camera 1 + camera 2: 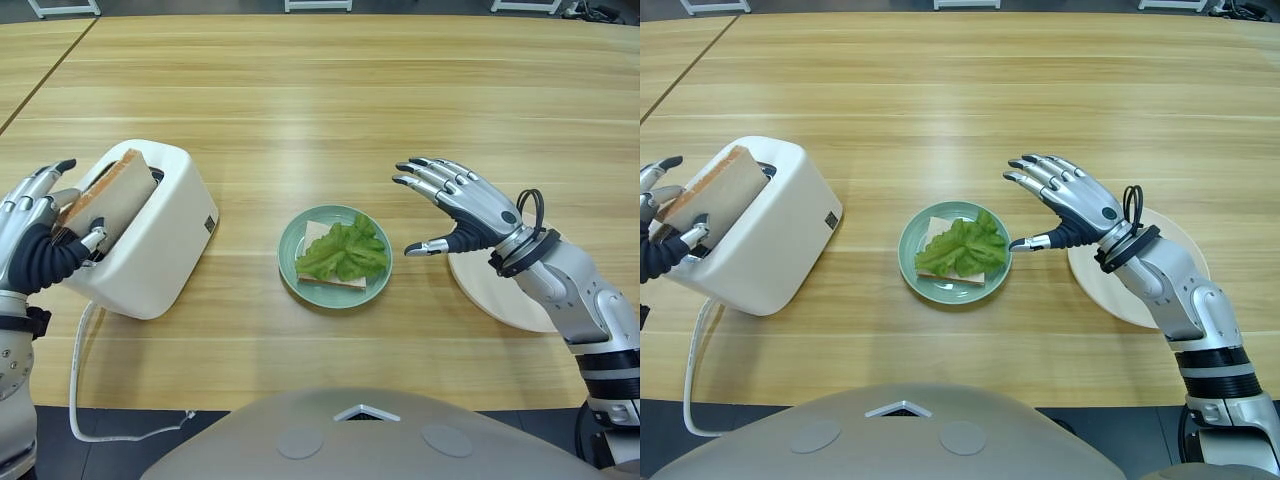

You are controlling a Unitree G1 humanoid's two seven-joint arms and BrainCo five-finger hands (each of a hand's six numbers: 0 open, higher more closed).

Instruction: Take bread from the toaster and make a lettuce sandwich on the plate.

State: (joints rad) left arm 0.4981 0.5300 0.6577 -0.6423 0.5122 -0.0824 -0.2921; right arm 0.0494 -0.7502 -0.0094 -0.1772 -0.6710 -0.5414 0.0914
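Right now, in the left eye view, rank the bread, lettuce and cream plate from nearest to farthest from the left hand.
1. Bread, in the toaster, gripped by the left hand.
2. Lettuce, on the green plate at centre.
3. Cream plate, far right.

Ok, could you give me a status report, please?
Left hand gripping slice in toaster. Right hand open, empty. Lettuce on bread, green plate. Nothing in the way.

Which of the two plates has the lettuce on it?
The smaller green plate in the middle: lettuce lies on bread there. The larger cream plate, by the right hand, shows no food.
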